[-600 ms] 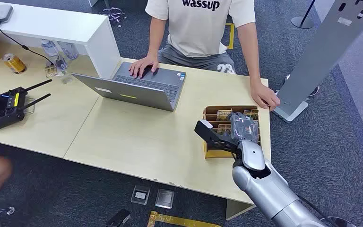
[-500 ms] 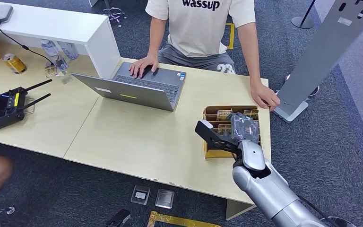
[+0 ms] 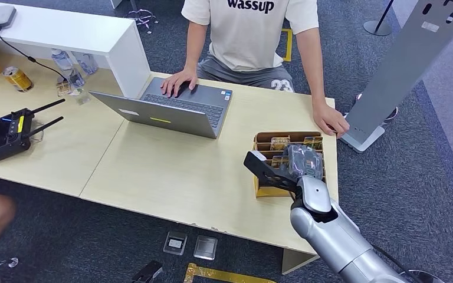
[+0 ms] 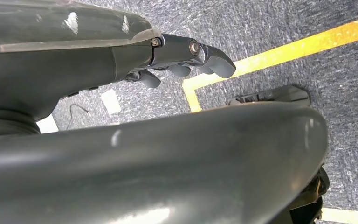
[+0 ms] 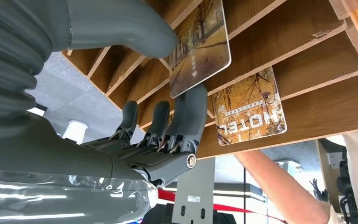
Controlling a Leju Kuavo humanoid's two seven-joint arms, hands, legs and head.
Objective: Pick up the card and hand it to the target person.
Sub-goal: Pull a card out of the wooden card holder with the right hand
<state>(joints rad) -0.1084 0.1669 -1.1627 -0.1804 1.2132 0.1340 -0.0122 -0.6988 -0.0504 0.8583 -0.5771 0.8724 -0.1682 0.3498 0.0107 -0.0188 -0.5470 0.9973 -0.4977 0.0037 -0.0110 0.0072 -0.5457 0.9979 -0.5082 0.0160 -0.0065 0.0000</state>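
Right hand [image 3: 302,158] is set over the wooden rack [image 3: 264,141] at the worktop's [image 3: 171,171] 4 o'clock corner, since the cards are stored there in slanted slots. In the right wrist view the thumb and a finger [image 5: 191,112] are still apart at the card, not yet pinching it; the remaining fingers are curled alongside, touching nothing visible. The pinch is aimed at the card's exposed upper edge, probably so the card can be slid out along its slot. The card sticks partly out of its slot. A second card [image 5: 249,107], printed HOTEL, is left lying in the neighbouring slot, just beside the one being reached for.

Left hand [image 4: 186,56] is hung down by the body over grey carpet with yellow tape; its fingers are loosely curved and nothing is held, as it is not needed for this step.

The person [image 3: 250,35] is seated at 12 o'clock behind the laptop [image 3: 165,112], one hand [image 3: 330,121] resting on the worktop edge near the rack, well placed to receive the card. Judged stage: closing in on the card; grasp, lift and handover not yet done.
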